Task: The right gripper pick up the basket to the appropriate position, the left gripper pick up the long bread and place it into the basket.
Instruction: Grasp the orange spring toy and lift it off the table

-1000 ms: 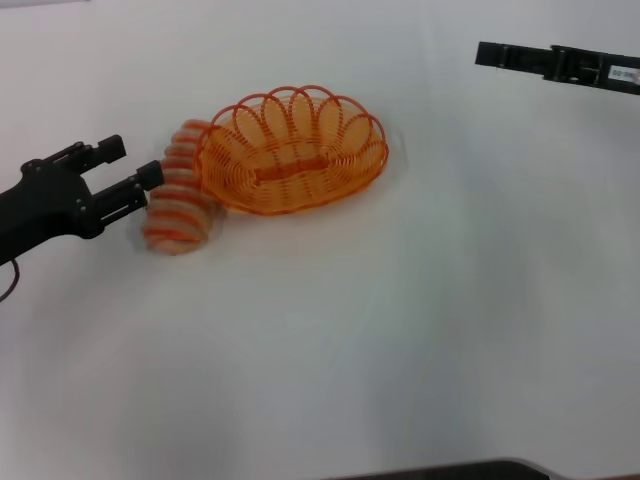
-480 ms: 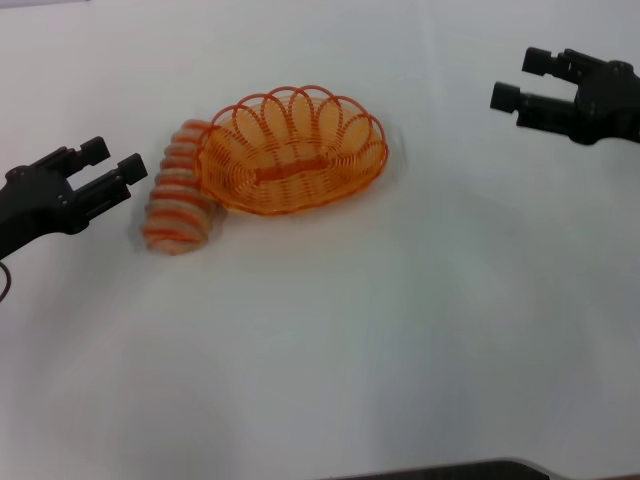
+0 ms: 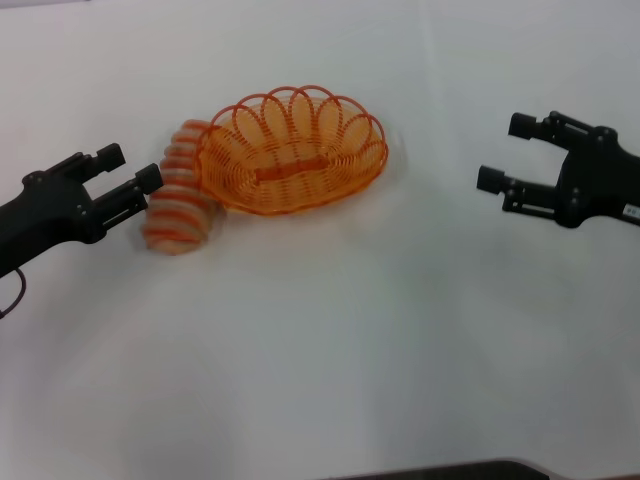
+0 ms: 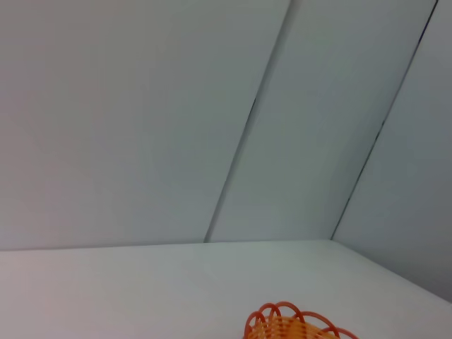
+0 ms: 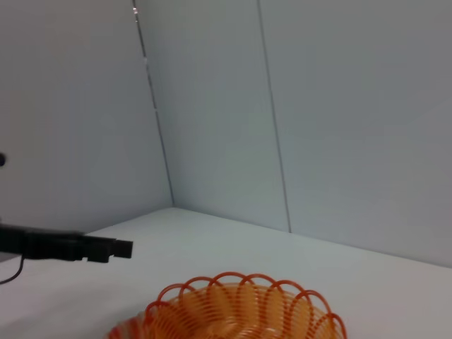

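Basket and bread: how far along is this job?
Nothing is done yet. The basket sits on the table, ungripped, with the bread outside, against its rim. In hand: the left gripper, open, is beside the bread; the right gripper, open, is well clear of the basket. Both picks and the placing remain.

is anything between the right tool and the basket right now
Nothing visible. In the head view only bare white table lies between the open right tool and the basket. The long bread leans on the basket's left end, by the open left tool.
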You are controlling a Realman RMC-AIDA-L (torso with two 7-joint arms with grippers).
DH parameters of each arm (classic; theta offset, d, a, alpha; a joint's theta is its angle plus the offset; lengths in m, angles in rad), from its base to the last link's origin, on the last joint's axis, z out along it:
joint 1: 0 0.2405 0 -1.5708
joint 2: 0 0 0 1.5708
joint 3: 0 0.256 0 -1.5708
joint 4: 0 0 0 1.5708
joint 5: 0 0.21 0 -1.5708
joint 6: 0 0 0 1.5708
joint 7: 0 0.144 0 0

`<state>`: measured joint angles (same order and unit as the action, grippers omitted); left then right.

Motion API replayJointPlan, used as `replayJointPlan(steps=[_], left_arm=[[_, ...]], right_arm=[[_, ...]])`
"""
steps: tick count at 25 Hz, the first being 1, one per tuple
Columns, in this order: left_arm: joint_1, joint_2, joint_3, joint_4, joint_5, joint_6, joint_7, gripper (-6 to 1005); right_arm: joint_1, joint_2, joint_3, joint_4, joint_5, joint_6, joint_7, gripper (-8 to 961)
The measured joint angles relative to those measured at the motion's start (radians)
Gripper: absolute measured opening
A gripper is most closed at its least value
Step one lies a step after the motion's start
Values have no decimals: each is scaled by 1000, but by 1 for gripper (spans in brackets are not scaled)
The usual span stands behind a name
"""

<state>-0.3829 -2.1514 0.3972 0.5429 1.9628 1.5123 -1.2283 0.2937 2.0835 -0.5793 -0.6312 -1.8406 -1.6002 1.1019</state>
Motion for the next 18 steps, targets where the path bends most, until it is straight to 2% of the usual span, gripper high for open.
replayJointPlan(steps=[5, 18], left_arm=[[3, -2, 11, -17, 2, -2, 36, 676], [0, -2, 11, -36, 4, -29, 25, 676]], right_arm=[[-8, 1, -2, 63, -1, -3, -119, 878], [-25, 1, -12, 102, -38, 13, -216, 877]])
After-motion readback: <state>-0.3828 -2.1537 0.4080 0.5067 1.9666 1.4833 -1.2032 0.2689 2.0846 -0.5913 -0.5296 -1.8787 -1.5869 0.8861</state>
